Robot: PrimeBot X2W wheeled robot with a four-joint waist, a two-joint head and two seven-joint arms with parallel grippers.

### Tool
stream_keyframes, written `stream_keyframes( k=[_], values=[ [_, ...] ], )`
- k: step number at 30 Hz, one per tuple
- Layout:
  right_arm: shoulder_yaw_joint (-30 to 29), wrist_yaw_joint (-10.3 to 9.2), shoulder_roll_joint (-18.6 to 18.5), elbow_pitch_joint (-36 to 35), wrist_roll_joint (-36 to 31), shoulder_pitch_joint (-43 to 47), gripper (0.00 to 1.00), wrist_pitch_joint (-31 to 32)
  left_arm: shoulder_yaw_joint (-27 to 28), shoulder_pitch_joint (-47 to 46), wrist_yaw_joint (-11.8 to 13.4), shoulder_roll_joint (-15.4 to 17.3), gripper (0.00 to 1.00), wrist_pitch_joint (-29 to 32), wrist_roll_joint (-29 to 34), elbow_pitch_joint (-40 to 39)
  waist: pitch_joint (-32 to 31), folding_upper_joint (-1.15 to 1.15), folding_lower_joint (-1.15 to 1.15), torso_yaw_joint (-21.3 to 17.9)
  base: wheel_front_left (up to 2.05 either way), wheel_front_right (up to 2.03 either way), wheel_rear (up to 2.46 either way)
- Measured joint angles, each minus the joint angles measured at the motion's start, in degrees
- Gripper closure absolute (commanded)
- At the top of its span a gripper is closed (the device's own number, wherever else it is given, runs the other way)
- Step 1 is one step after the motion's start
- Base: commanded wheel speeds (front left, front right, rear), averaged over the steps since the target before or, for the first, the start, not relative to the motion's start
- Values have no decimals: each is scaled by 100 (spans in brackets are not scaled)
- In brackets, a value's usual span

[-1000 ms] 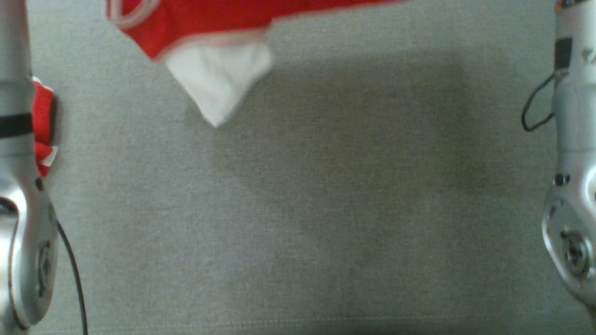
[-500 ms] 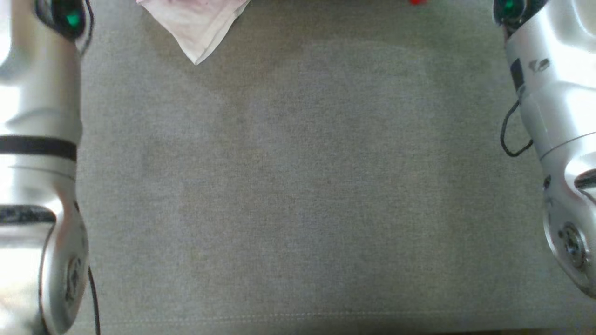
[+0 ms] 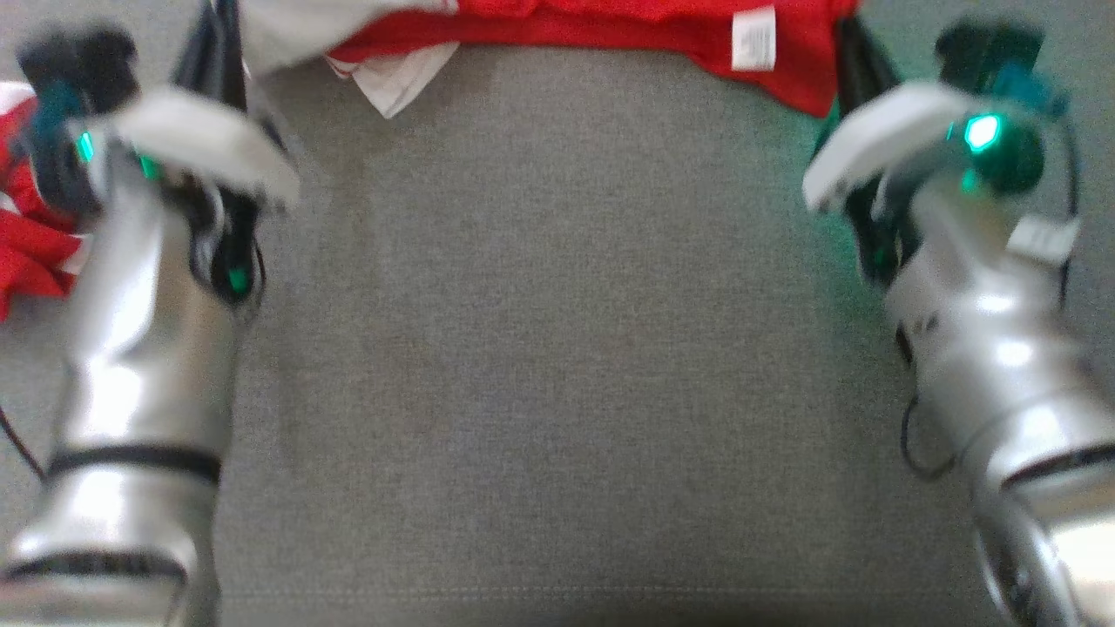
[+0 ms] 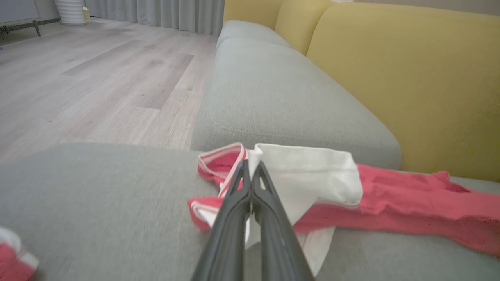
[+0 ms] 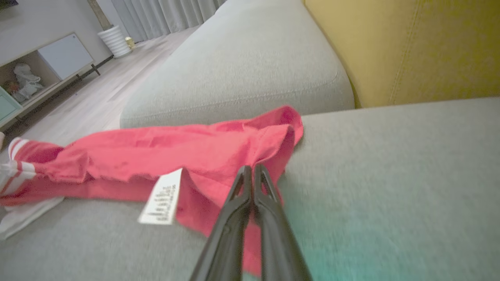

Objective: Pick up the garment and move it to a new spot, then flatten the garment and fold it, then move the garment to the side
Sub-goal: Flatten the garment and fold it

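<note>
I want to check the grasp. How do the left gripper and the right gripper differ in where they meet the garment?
The left gripper meets the garment at its white part; the right gripper meets it at a plain red edge. Striped trim lies beside the left gripper; a white label lies beside the right gripper. Both are shut, seemingly pinching cloth on the grey cushion.

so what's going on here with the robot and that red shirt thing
The robot holds a red and white garment stretched along the far side of a grey sofa cushion. Its left gripper looks shut on the white-trimmed end, and its right gripper on the red corner near the label. The garment lies bunched between them, not yet flat or folded.
</note>
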Motion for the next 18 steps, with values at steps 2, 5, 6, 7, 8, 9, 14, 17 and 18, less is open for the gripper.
stream_keyframes(
  k=[2, 5, 6, 7, 8, 9, 14, 17, 18],
  values=[
    [20, 0, -2, -107, 0, 420, 100, -35, 82, 545, 0, -24, 100, 0, 29, -281, -123, 0, 0, 16, 0, 0, 0],
    [-46, 0, -14, -500, 32, 1155, 100, -35, 182, 1441, 0, -66, 100, 0, 82, -802, -318, 0, 0, 39, 0, 0, 0],
    [-107, 0, -24, -680, 60, 1410, 100, -35, 187, 1722, 0, -69, 100, 0, 103, -991, -381, 0, 0, 49, 0, 0, 0],
    [-160, 0, -42, -877, 58, 1675, 100, -35, 187, 2000, 0, -69, 100, 1, 145, -1190, -447, 0, 0, 60, 0, 0, 0],
    [-218, 0, -60, -1073, 63, 1936, 100, -35, 188, 2259, 0, -74, 100, 1, 183, -1379, -512, 0, 0, 69, 0, 0, 0],
    [-297, 0, -74, -1292, 102, 2213, 100, -35, 191, 2518, 0, -80, 100, 1, 211, -1584, -580, 0, 0, 79, 0, 0, 0],
    [-732, 0, -164, -2343, 104, 3610, 100, -33, 304, 3635, 0, -68, 100, 1, 269, -2440, -921, 0, 0, 109, 0, 0, 0],
    [-990, 0, -164, -3084, 25, 4417, 100, 216, 345, 4237, 2, -10, 100, 1, 282, -2843, -1132, 0, 0, 105, 0, 0, 0],
    [-1066, 0, -155, -3383, -2, 4674, 100, 377, 346, 4429, 10, 15, 100, 11, 282, -2965, -1200, 0, 0, 96, 0, 0, 0]
  ],
)
